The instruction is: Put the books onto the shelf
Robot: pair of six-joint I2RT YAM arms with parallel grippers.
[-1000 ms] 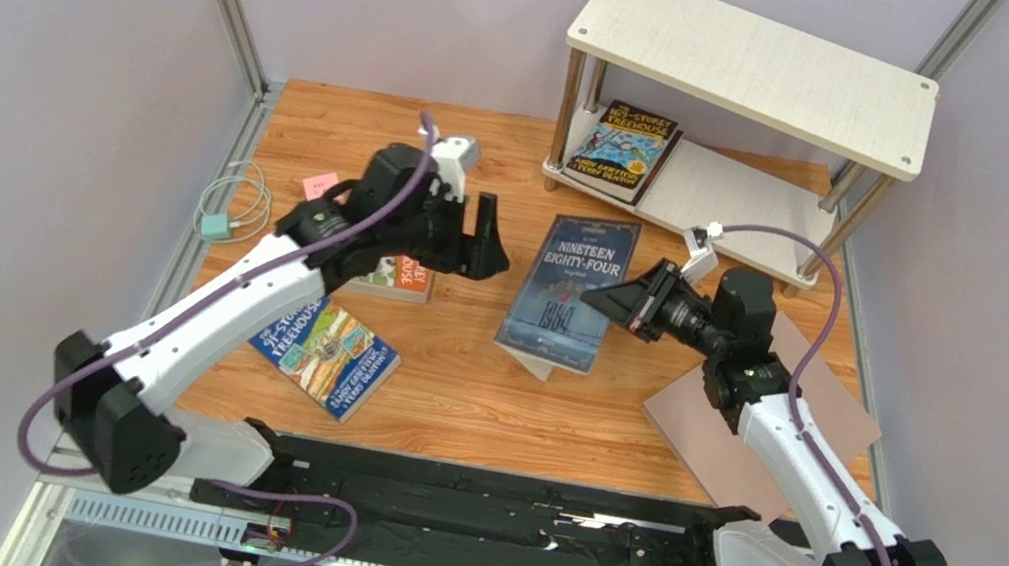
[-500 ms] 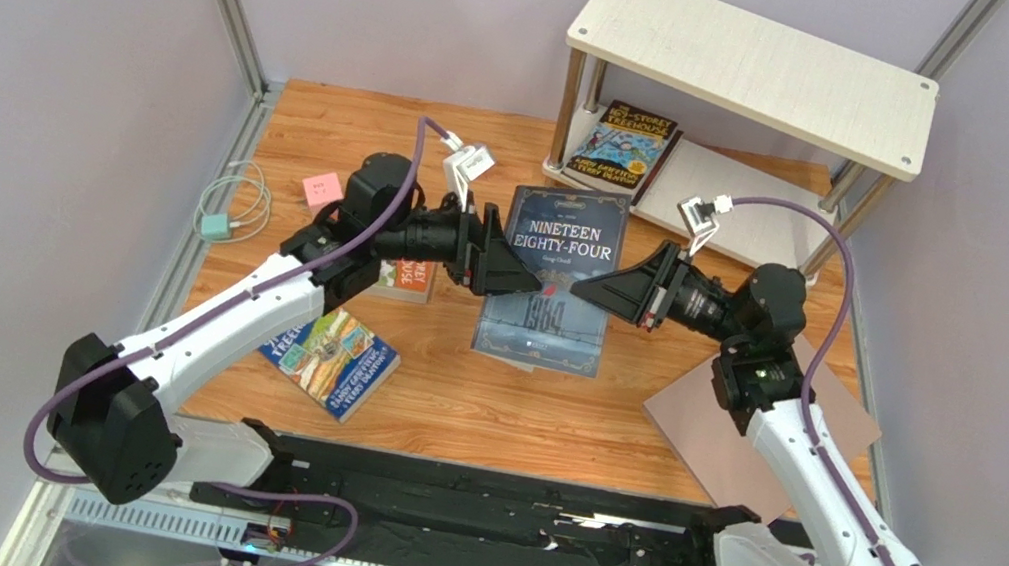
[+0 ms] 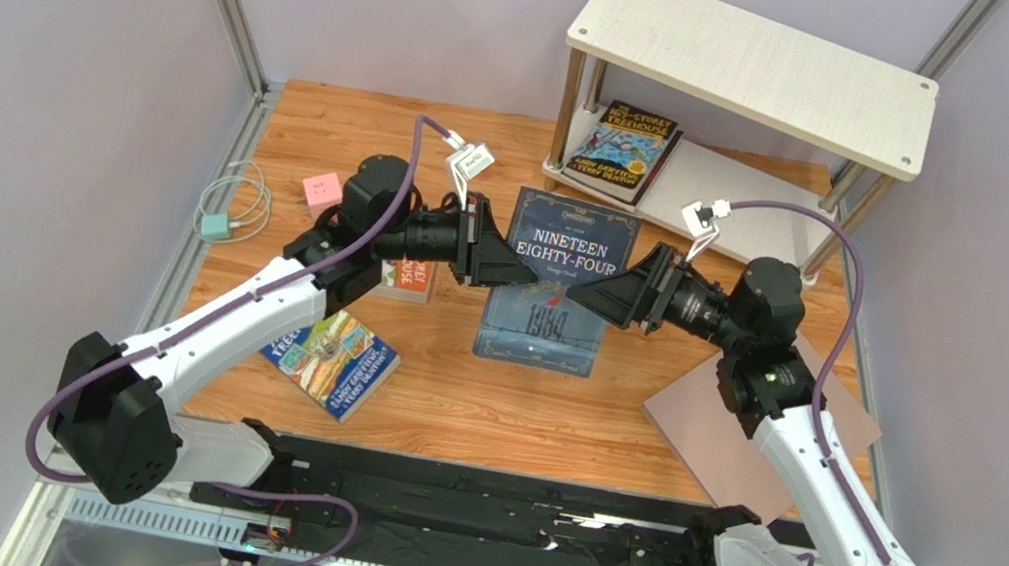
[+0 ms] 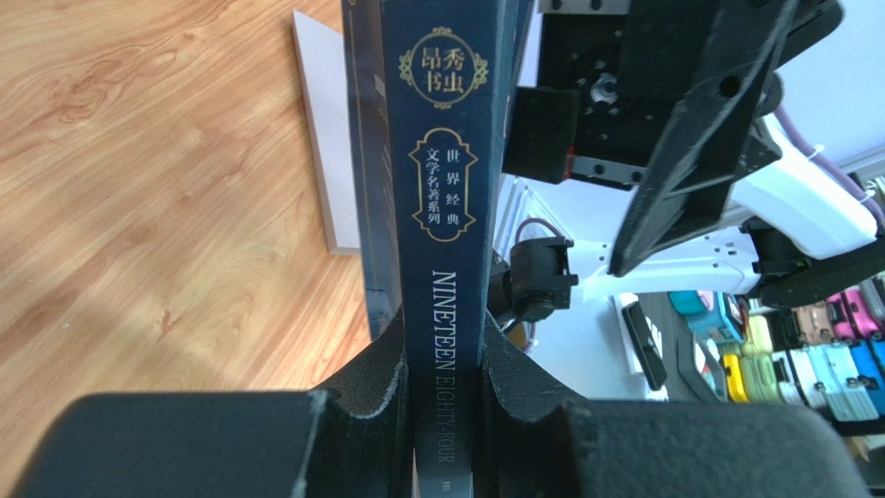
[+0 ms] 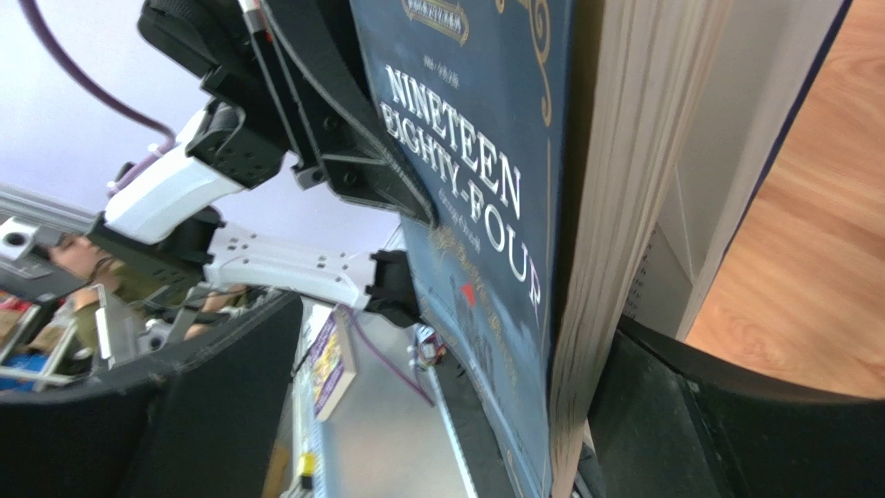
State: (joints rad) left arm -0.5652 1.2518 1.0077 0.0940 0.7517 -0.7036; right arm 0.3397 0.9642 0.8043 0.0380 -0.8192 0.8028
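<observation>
- Item in work: the dark blue book (image 3: 541, 332), titled "Nineteen Eighty-Four". It is just in front of the shelf (image 3: 758, 65), on the side toward the arm bases, with its front cover slanted up toward them. It sits between the two grippers.
- The left gripper (image 4: 441, 379) is clamped on the book's spine edge. Its fingers (image 4: 379, 389) press on the covers at either side of the spine, with no gap visible.
- The right gripper (image 3: 597, 295) is at the book's page edge, with its jaws spread wide.
- The page block lies between the right gripper's fingers (image 5: 208, 415). One stands well apart from the front cover. The other is between the page block and the loose back cover; contact there cannot be determined.
- A cartoon-cover book (image 3: 624, 147) lies on the shelf's lower board, at its left end.
- Two colourful books (image 3: 328, 359) lie on the table well left of the shelf, toward the arm bases.
</observation>
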